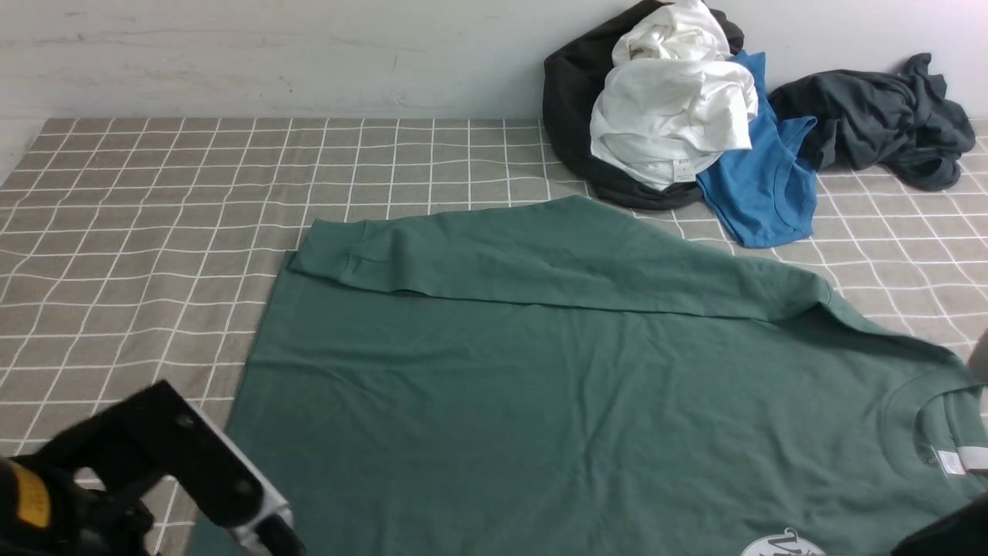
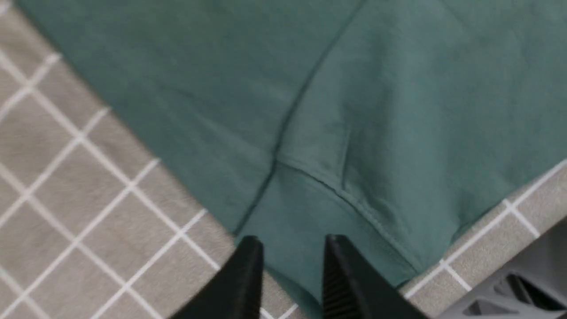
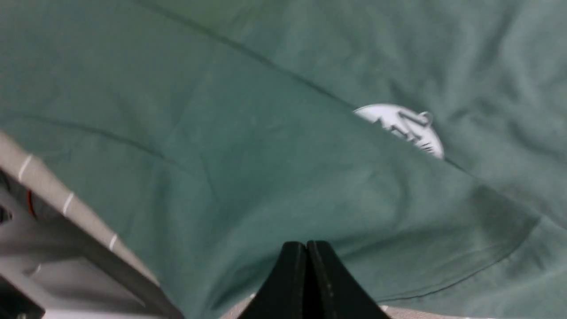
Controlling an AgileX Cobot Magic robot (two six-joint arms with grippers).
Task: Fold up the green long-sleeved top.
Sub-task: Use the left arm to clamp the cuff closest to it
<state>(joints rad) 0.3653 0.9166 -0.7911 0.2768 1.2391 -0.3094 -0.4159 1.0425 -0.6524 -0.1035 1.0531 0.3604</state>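
Observation:
The green long-sleeved top (image 1: 540, 386) lies flat on the checked tablecloth, collar (image 1: 903, 417) and white neck label (image 1: 961, 459) to the right. Its far sleeve (image 1: 540, 255) is folded across the body. The white chest print (image 1: 779, 544) shows at the front edge. My left gripper (image 1: 270, 533) is open just above the near sleeve's cuff (image 2: 301, 212) at the top's edge (image 2: 290, 248). My right gripper (image 3: 306, 246) is shut at the edge of a green fold that half covers the print (image 3: 405, 126); creases run to its tips. It barely shows in the front view (image 1: 945, 533).
A pile of clothes lies at the back right against the wall: a black garment (image 1: 567, 93), a white one (image 1: 671, 108), a bright blue one (image 1: 760, 185) and a dark grey one (image 1: 880, 116). The checked tablecloth (image 1: 139, 232) spreads to the left.

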